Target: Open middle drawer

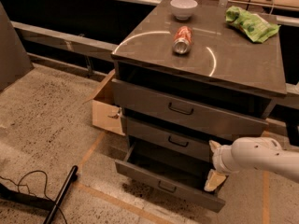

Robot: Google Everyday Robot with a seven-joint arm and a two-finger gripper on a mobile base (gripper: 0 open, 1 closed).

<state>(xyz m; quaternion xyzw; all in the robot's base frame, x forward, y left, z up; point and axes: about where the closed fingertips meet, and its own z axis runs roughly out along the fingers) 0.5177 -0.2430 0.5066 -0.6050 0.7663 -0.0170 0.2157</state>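
Speckled floor (pixel 42 120); claw (pixel 213 164) (half hidden) covers right end of middle drawer (pixel 168 140).

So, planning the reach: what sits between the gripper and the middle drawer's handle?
Camera view: only the bare grey front of the middle drawer lies between its handle and the gripper at its right end.

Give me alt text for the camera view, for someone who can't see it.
The robot's white arm reaches in from the right, its gripper at the right end of the grey cabinet's middle drawer; the lowest drawer is pulled well out. A red soda can, a white bowl and a green bag sit on the cabinet top.
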